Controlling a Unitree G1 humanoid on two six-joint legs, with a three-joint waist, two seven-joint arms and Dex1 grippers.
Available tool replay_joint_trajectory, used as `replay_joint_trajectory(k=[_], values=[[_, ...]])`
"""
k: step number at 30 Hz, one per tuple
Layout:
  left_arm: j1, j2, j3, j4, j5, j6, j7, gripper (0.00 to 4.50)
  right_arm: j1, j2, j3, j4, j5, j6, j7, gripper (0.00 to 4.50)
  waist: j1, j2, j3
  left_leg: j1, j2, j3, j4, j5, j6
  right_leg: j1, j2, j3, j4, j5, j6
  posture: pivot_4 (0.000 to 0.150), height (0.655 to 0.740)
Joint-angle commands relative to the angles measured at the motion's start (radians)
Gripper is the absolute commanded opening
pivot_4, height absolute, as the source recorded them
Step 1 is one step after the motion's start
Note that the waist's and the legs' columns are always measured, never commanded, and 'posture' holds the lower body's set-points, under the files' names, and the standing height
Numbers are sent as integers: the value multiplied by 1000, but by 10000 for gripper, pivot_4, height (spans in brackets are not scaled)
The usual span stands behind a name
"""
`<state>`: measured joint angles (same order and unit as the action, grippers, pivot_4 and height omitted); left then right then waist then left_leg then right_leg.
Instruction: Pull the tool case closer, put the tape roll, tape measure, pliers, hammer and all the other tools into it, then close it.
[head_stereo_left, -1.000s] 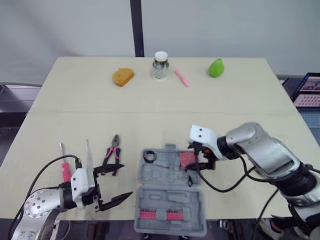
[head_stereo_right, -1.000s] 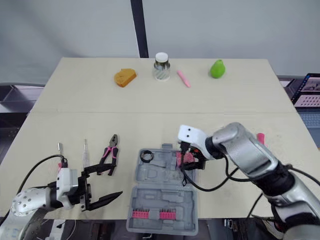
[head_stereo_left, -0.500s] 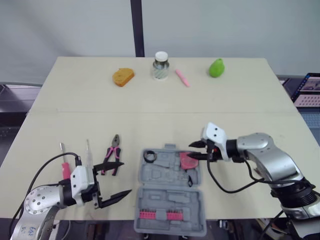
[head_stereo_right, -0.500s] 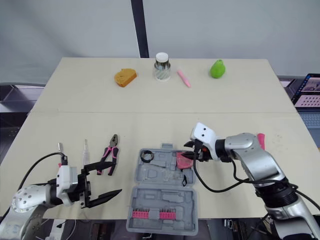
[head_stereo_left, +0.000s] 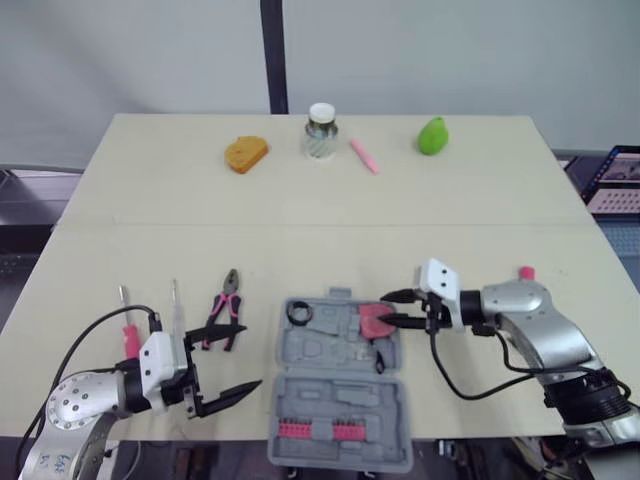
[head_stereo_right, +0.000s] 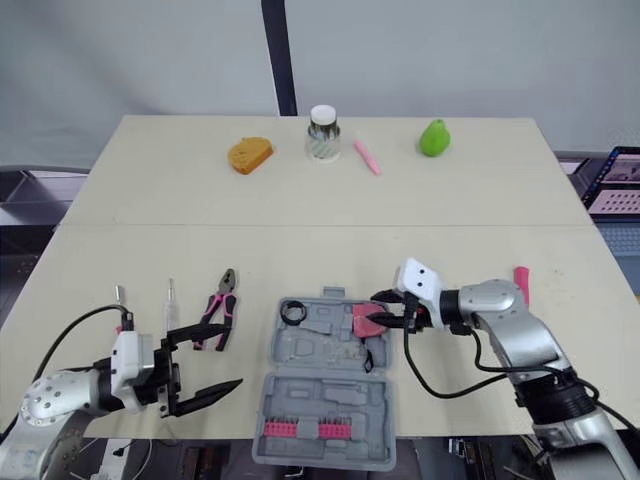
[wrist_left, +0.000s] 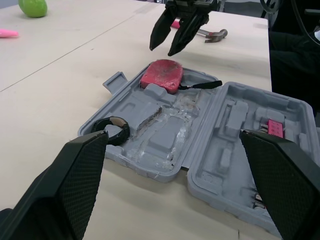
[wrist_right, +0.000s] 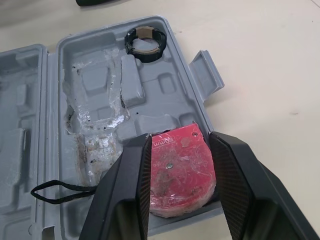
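Right wrist view: tape measure (wrist_right: 180, 172) lies flat in the far right corner of the open case (head_stereo_left: 322, 352), strap trailing over the tray.

Change: a second ago the right gripper (head_stereo_left: 390, 307) was down over that corner with the measure at its fingers. Now the arm has drawn back to the right and the measure has stayed in the case. Released, so the measure counts as placed.

Right gripper: fingers spread about as wide as the measure, holding nothing. Left wrist view shows the tips raised just off the measure, not touching, at the case's right edge.

Left gripper (head_stereo_left: 253, 356): wide open, empty, hovering over the table's near left, just beside the case. No real change over the second.

Task state, judged:
- Case sits at the near table edge, lid open towards the robot, so the pull looks done.
- Tape roll (head_stereo_left: 299, 313) is in the far left corner of the tray.
- Pliers (head_stereo_left: 226, 300) are still on the table left of the case.
- Two screwdrivers (head_stereo_left: 131, 335) lie further left.
- Hammer (wrist_left: 212, 34) lies on the table to the right, beyond the right arm.
- Roughly two tools in, four left, then close the lid.

Next is likely the hammer for the right arm or the pliers for the left.
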<state>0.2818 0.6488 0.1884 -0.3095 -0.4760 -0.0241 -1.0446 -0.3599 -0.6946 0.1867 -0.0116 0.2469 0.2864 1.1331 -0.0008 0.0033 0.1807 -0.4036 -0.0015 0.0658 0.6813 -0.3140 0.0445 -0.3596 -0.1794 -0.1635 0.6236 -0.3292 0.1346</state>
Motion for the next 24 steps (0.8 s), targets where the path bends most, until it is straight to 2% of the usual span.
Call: replay_joint_trajectory(k=[1,24], values=[[4,12,30,-34,-27,5,1,45000,1,10,-22,45,10,-65,27,19064,0,0,0,0,0,0,0,0,0,0,0,0,0,0,0,1500,6950],[33,35,79,-74,-33,35,3,45000,16,99,15,243,-42,-196,62,19064,0,0,0,1,0,0,0,0,0,1,0,0,0,0,0,1500,6950]])
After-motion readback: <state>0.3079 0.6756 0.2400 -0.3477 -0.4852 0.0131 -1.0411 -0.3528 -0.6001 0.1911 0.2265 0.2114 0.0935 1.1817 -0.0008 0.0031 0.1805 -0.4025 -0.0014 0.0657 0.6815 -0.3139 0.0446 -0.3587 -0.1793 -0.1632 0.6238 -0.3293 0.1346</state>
